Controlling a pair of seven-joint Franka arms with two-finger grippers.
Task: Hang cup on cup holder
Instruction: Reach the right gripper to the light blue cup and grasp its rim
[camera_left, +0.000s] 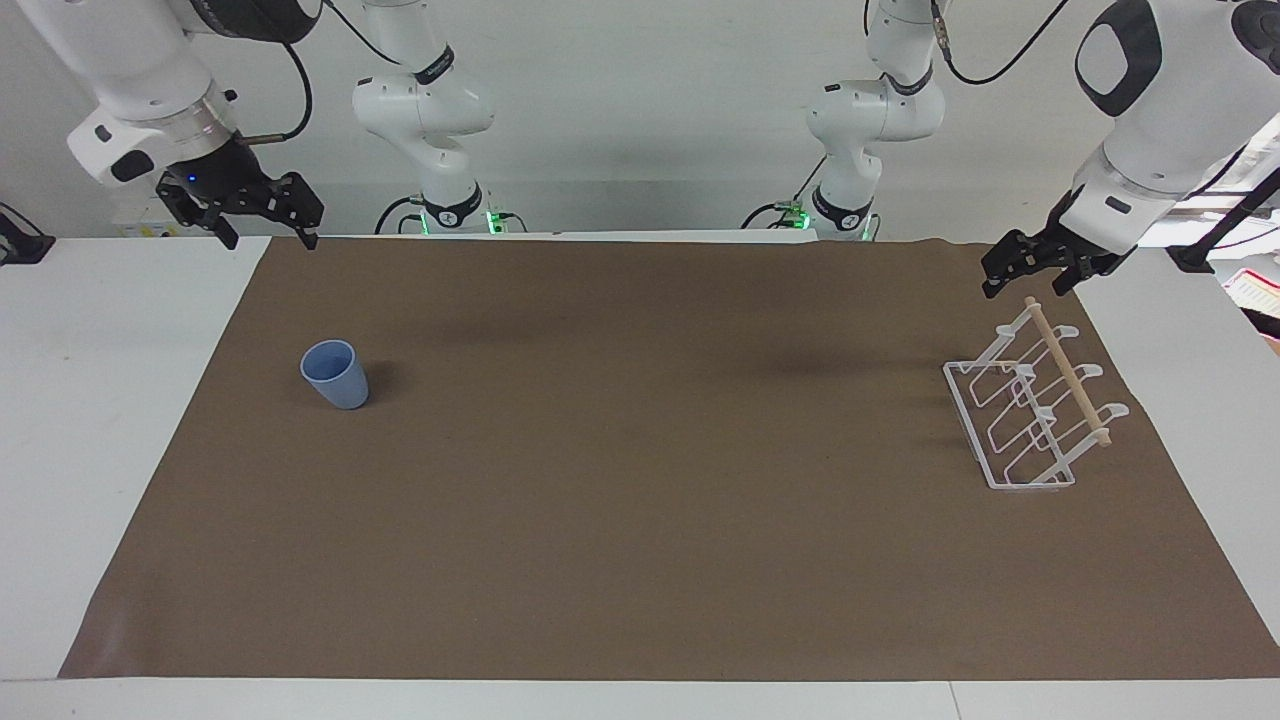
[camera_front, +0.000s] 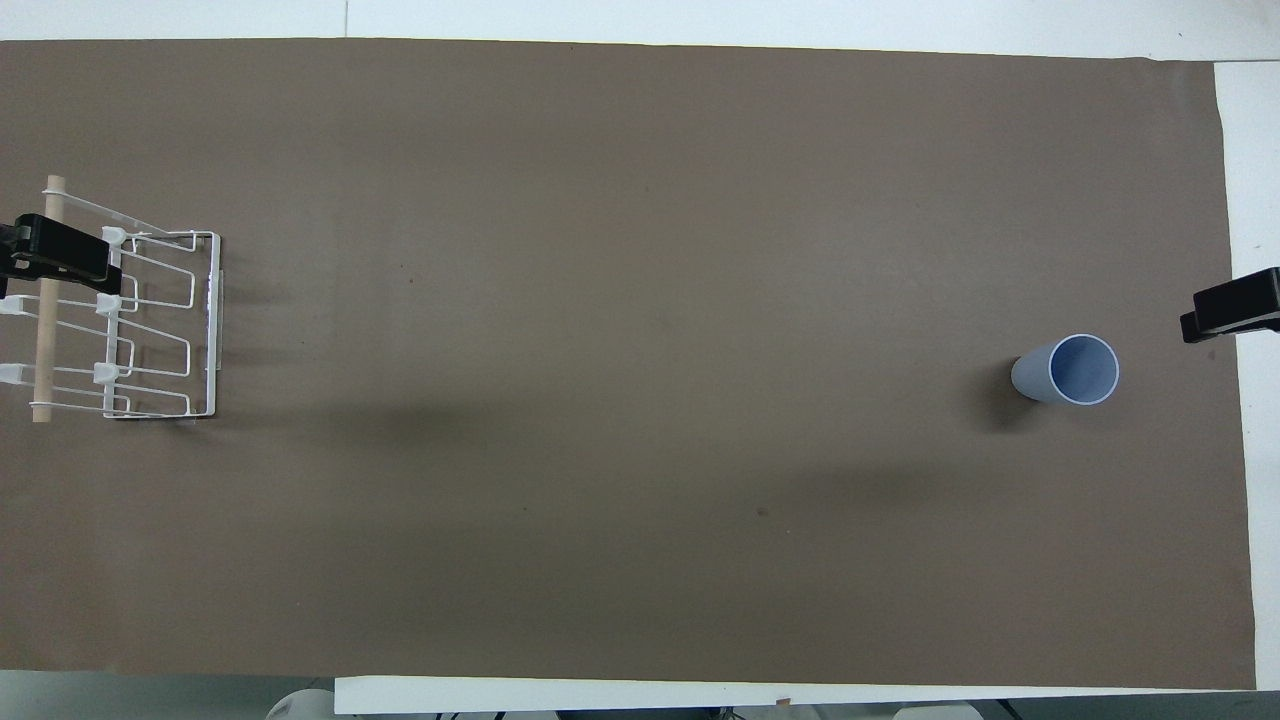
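The cup (camera_left: 336, 375) (camera_front: 1065, 370) is a small light blue tumbler. It stands upright, mouth up, on the brown mat toward the right arm's end of the table. The cup holder (camera_left: 1030, 410) (camera_front: 160, 330), a white wire rack with a wooden dowel (camera_left: 1068, 372) across its top, stands toward the left arm's end. My left gripper (camera_left: 1026, 288) (camera_front: 40, 265) hangs open in the air over the dowel's end, holding nothing. Over the mat's edge, off to the side of the cup, my right gripper (camera_left: 272, 240) (camera_front: 1235, 312) is raised, open and empty.
A brown mat (camera_left: 640, 500) (camera_front: 640, 300) covers most of the white table (camera_left: 90, 400). The two arm bases (camera_left: 450, 215) stand at the robots' edge. Nothing else lies between cup and rack.
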